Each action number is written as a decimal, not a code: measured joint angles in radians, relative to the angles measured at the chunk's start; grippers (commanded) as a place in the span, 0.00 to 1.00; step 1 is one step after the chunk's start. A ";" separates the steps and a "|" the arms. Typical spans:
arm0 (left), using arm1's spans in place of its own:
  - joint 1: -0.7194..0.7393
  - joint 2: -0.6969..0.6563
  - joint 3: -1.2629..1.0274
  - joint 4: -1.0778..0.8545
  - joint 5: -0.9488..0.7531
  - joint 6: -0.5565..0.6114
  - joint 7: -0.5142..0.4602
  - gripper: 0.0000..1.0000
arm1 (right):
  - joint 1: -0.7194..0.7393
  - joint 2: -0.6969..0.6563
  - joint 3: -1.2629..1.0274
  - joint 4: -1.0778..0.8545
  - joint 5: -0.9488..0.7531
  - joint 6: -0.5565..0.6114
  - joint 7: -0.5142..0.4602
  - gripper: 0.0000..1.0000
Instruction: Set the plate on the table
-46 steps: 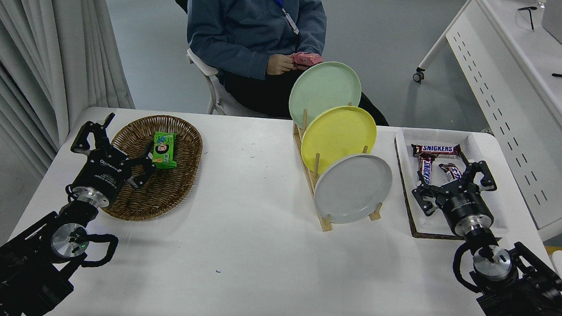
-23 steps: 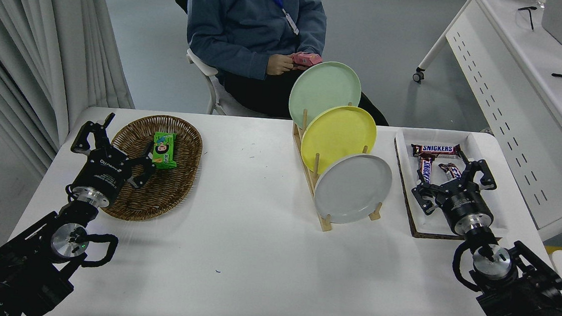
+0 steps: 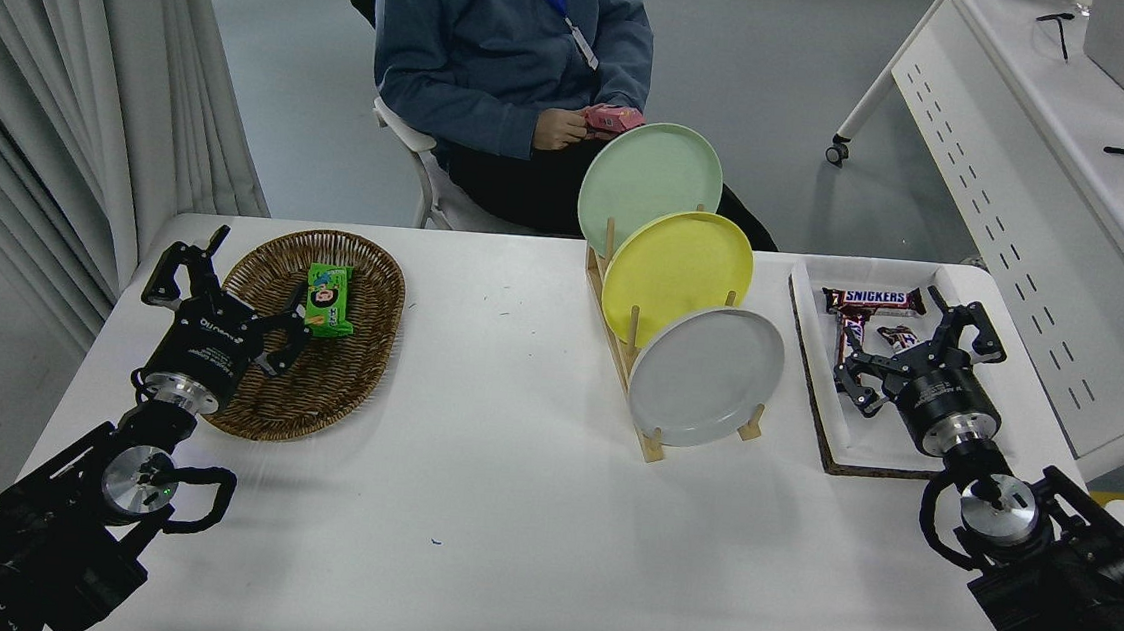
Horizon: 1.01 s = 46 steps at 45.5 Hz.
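Head view is showing the task at its very start: the plate [image 3: 707, 376] is standing on edge in the nearest slot of a wooden rack [image 3: 631, 361], tilted back against the pegs, with a yellow plate [image 3: 678, 273] behind it and a pale green plate [image 3: 649, 186] at the far end. Nothing is gripping it. The right gripper [image 3: 911, 346] is hanging over a white tray [image 3: 811, 375] of chocolate bars [image 3: 874, 299], just to the right of the rack and apart from the plate, with its fingers spread wide. The left gripper [image 3: 224, 281] is parked at the lower left over the near edge of a wicker basket [image 3: 320, 332] holding a green packet [image 3: 329, 299]; its fingers are likewise spread.

As I judge it, the step in hand is the approach. The right gripper is first swinging right, further from the plate, and has yet to reach the plate's upper right rim, close on that thin edge, lift the plate clear of the pegs without dragging the yellow plate, then lay it flat on a bare stretch of the table [image 3: 506, 512].

The plate's lower edge is sitting in plain view between the rack's front pegs, but how deep it is seated is hard to tell. The right wrist is covering part of the tray. A person [image 3: 503, 50] is sitting at the far side, cut off at the top, hands holding something pink that is too small to identify.
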 measured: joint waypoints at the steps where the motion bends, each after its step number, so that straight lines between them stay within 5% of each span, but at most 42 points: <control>1: 0.000 0.000 0.000 0.000 0.000 0.000 0.000 1.00 | 0.001 -0.003 -0.006 0.000 0.000 0.000 0.000 0.99; 32: 0.000 0.000 0.000 0.000 0.000 -0.001 0.000 1.00 | 0.161 -0.162 -0.558 0.031 0.122 -0.070 -0.021 0.99; 46: 0.000 0.000 0.000 0.000 0.000 -0.001 0.000 1.00 | 0.247 -0.356 -0.834 0.212 0.184 -0.079 -0.026 0.99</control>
